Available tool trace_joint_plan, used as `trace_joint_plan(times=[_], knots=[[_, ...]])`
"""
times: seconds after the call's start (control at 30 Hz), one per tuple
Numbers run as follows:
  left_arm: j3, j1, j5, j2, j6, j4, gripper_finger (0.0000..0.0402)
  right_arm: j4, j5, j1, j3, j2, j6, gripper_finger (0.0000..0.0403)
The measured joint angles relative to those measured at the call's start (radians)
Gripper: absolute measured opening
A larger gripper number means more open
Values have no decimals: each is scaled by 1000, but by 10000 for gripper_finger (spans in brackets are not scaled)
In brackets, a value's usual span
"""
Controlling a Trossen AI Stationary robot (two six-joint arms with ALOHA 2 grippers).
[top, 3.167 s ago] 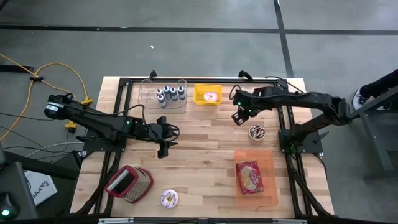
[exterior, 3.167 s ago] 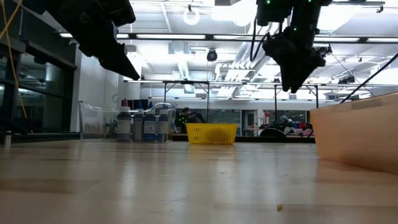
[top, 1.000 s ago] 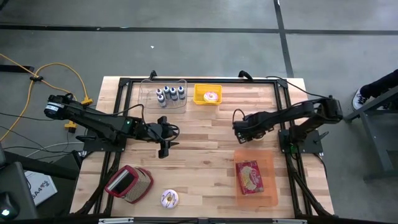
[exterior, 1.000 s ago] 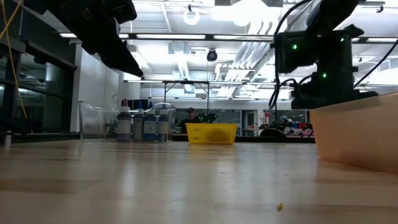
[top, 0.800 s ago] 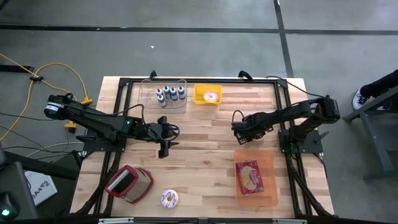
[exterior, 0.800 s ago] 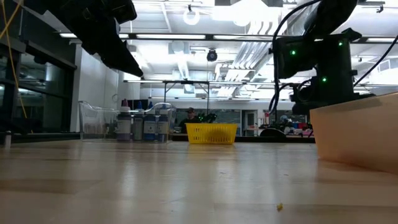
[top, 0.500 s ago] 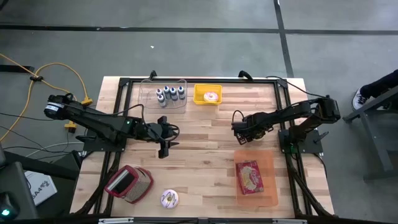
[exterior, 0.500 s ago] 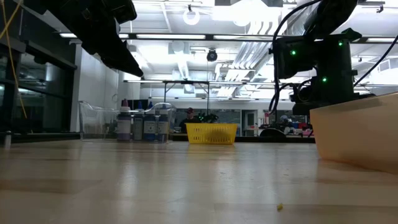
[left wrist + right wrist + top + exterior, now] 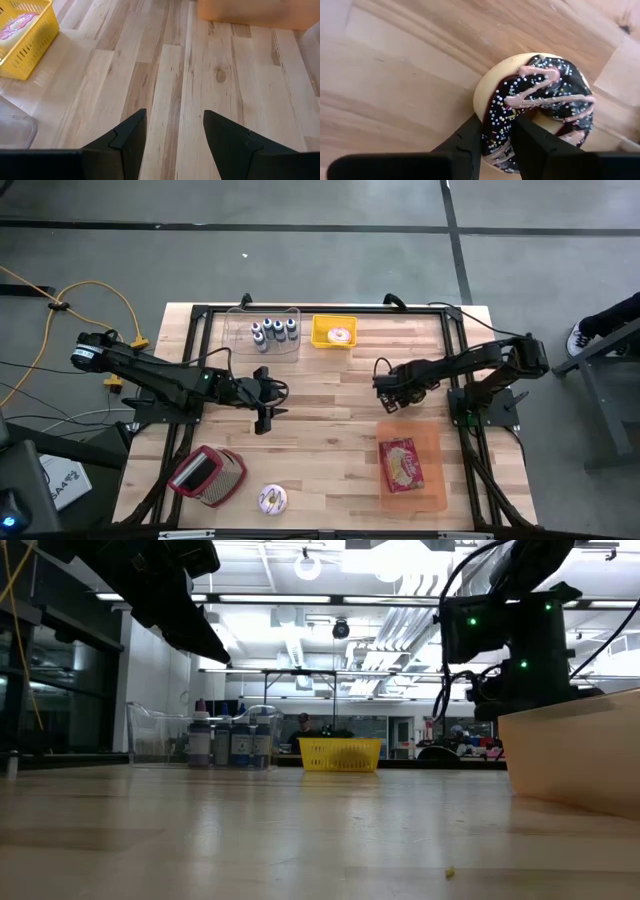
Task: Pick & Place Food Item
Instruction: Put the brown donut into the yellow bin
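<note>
A chocolate-iced donut (image 9: 540,105) with pink drizzle and white sprinkles lies flat on the wooden table, right of centre. My right gripper (image 9: 497,142) points straight down and is shut on it. In the high view that gripper (image 9: 392,392) hides the donut. In the low view its fingertips are behind the orange bin (image 9: 580,755). My left gripper (image 9: 262,416) hangs open above the table's left middle, with bare wood between its fingers (image 9: 175,140). My right gripper comes from above, pointing down, and pinches one side of the donut's ring (image 9: 496,120) between its two fingers. One finger (image 9: 470,140) stands at the outer rim and the other (image 9: 535,142) toward the hole. The donut lies with its underside on the table.
An orange bin (image 9: 405,463) with a red packet sits just nearside of my right gripper. At the far edge are a yellow basket (image 9: 334,332) holding a pink donut and a clear tray of small bottles (image 9: 272,332). A sprinkled donut (image 9: 272,499) and a red-grey object (image 9: 207,476) lie near left.
About three seconds ago my right gripper stood higher and farther back. It has come down toward the near edge onto the donut, which it now covers in the high view. Over the last second it has moved only a little.
</note>
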Motion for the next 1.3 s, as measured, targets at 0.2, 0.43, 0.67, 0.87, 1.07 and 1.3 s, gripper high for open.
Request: trace_joint_plan(times=[0.2,0.43,0.67,0.87,1.07,1.3], knots=[[0,0,0,0,0,0,188,-28,-4,-33,81,-23,-88,84],[0,0,0,0,0,0,188,-19,19,-102,224,-23,-272,84],[0,0,0,0,0,0,188,49,49,-170,374,-24,-504,84],[0,0,0,0,0,0,188,221,45,-223,426,-20,-703,84],[0,0,0,0,0,0,188,368,45,-269,426,-19,-797,84],[0,0,0,0,1,0,188,399,-5,-300,426,-19,-805,84]])
